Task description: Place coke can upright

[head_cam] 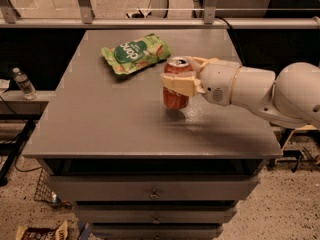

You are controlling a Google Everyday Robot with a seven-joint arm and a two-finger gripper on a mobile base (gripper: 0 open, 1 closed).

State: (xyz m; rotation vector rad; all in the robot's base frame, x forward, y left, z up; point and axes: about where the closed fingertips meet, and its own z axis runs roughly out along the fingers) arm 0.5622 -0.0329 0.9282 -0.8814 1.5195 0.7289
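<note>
One can was held upright by the tool, closed around its upper half, at or just above the counter, a bag lying at ten o'clock. Release was best delayed until the base sat flat.

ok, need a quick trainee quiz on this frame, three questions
1. True or false: the small red aluminium coke can lies on its side.
2. The robot's two-finger gripper, above the right middle of the flat grey table, is shut on: A) the crinkled green snack bag B) the coke can C) nothing
3. Fill in: the snack bag lies to the picture's ____ of the can.
Key: 1 false (upright); 2 B; 3 left.
</note>
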